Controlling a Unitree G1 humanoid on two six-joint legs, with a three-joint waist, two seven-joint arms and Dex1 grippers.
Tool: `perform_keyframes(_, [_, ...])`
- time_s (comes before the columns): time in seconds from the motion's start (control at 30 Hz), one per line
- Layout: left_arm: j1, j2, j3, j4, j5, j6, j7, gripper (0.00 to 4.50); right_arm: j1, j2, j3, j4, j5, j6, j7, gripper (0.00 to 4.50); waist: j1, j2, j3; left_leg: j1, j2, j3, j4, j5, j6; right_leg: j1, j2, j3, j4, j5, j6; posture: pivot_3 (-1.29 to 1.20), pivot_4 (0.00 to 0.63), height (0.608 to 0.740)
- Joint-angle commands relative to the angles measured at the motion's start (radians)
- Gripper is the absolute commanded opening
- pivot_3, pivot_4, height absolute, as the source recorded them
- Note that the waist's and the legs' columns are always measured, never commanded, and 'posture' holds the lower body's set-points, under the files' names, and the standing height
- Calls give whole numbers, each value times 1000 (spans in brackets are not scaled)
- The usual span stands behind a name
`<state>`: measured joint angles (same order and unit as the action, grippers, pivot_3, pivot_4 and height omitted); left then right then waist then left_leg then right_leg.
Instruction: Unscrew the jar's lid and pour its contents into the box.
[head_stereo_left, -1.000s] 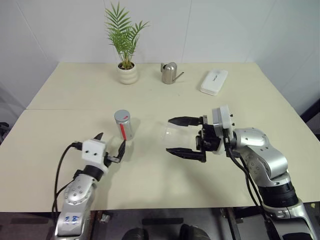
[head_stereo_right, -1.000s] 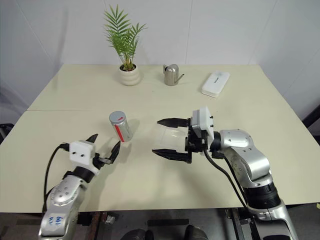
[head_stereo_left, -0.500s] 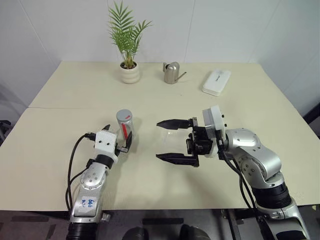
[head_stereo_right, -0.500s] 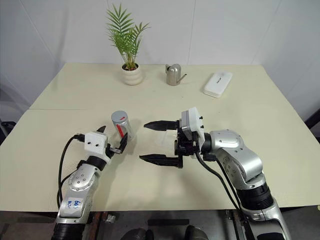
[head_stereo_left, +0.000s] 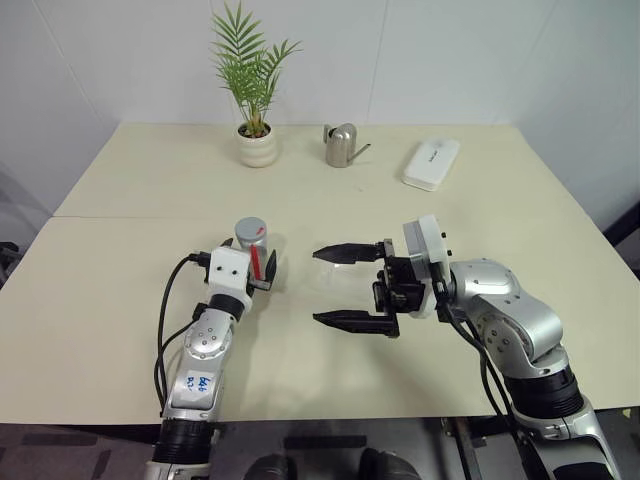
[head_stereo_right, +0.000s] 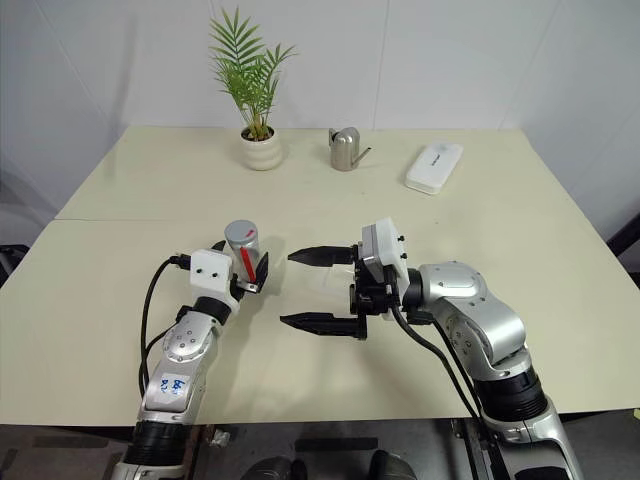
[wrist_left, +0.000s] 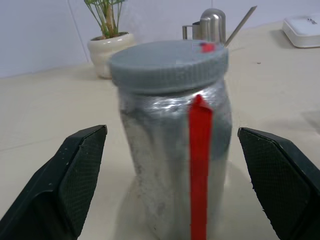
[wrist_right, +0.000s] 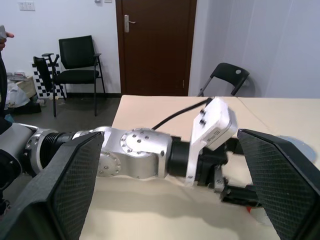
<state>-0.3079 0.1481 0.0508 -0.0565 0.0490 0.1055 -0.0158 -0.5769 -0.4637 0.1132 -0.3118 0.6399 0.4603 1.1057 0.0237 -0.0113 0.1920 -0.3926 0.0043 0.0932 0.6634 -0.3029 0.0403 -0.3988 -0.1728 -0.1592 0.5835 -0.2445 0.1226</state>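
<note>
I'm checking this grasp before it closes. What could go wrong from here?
The jar stands between the open left hand, ungripped; an uneven close could tip it. The lid is on, so a low grip may let the jar twist. The open right hand hovers over the clear box and could knock it.

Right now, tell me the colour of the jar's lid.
Grey, with a small red mark on top; the lid shows best in the left wrist view.

The jar (wrist_left: 172, 165) has a silvery, clear body with a red strip down its side and a grey lid (wrist_left: 167, 65) bearing a small red mark. The table (head_stereo_left: 120, 300) is pale cream. Both grippers, left (head_stereo_left: 247, 272) and right (head_stereo_left: 343, 285), have black fingers on white mounts and silver arms. Toward the far edge stand a green plant (head_stereo_left: 248, 60) in a cream pot (head_stereo_left: 256, 148), a steel watering pot (head_stereo_left: 340, 146) and a white case (head_stereo_left: 431, 163).
</note>
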Motion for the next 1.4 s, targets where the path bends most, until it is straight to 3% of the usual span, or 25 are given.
perform_keyframes(0.03, [-18, -5, -5, -5, 16, -21, 16, 4463, 0, -8, -1, -21, 7, -7, 10, 4500, 0, 0, 0, 0, 0, 0, 0, 0, 0, 0, 0, 0, 0, 0, 0, 0, 150, 740])
perform_keyframes(0.6, [-98, -64, -8, 88, 50, 3, 108, 4463, -11, -11, -1, 4, 1, -2, 23, 4500, 1, 0, 0, -1, 1, 0, 1, -1, 0, 0, 1, 0, -1, 0, 0, 0, 150, 740])
perform_keyframes(0.7, [-91, -61, 0, 88, 47, 1, 114, 3855, -11, -11, -1, 9, -3, -5, 26, 4500, 1, 0, 0, 0, 1, 0, 1, -1, 0, 0, 1, 0, -1, 0, 0, 0, 150, 740])
perform_keyframes(0.93, [-95, -56, 13, 108, 31, -37, 109, 1940, -1, -2, -1, 7, -13, -12, 19, 4500, 0, 0, 0, 0, 1, 0, 1, -1, 0, 0, 1, 0, -1, 0, 0, 0, 150, 740])
perform_keyframes(1.13, [-114, 0, 55, 118, -119, -101, -80, 1938, 36, 0, -16, -2, -45, -24, -40, 4500, 0, 0, 0, -1, 2, 0, 1, -1, -1, 0, 2, 0, -1, 0, 0, 0, 150, 740])
perform_keyframes(1.4, [-153, 343, 76, 57, -402, 66, -639, 1938, -96, 42, -10, -54, -13, 163, -235, 4500, -22, 0, 0, -4, 6, 3, 2, -1, -3, -7, 5, 1, 1, 0, -2, 0, 150, 740])
